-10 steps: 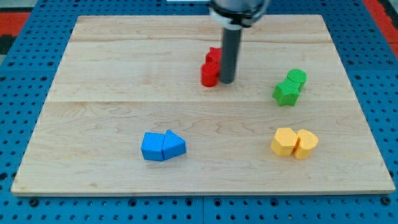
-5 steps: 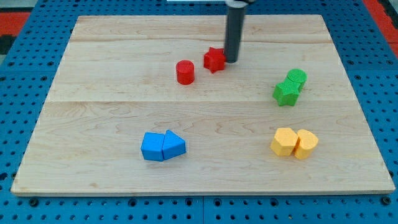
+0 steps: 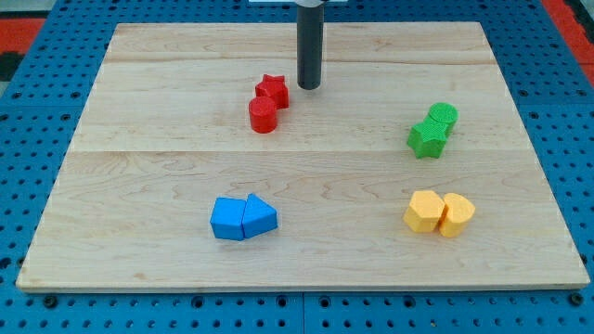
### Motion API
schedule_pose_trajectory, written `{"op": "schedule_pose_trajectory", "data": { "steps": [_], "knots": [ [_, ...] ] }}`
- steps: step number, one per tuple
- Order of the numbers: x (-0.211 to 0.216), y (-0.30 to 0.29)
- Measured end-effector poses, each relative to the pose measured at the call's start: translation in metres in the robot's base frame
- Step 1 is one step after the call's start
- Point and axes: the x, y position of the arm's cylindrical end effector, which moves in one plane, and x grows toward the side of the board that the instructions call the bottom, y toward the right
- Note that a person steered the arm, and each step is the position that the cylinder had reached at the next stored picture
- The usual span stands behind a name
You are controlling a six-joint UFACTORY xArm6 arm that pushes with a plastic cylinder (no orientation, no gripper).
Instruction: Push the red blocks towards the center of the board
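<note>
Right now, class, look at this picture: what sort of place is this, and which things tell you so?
Probably a robotics lab bench. A wooden board lies on a blue pegboard surface, small coloured blocks sit in pairs on it, such as the red star block and red cylinder, and my tip stands just right of the star.

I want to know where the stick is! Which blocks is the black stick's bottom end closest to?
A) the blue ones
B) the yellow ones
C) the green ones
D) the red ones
D: my tip sits just to the view's right of the red star block, which touches the red cylinder block; the other pairs lie far off.
</note>
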Motion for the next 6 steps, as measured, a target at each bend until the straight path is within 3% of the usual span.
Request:
{"op": "schedule_pose_trajectory", "data": {
  "steps": [3, 6],
  "knots": [
    [0.0, 0.003],
    [0.0, 0.054]
  ]
}}
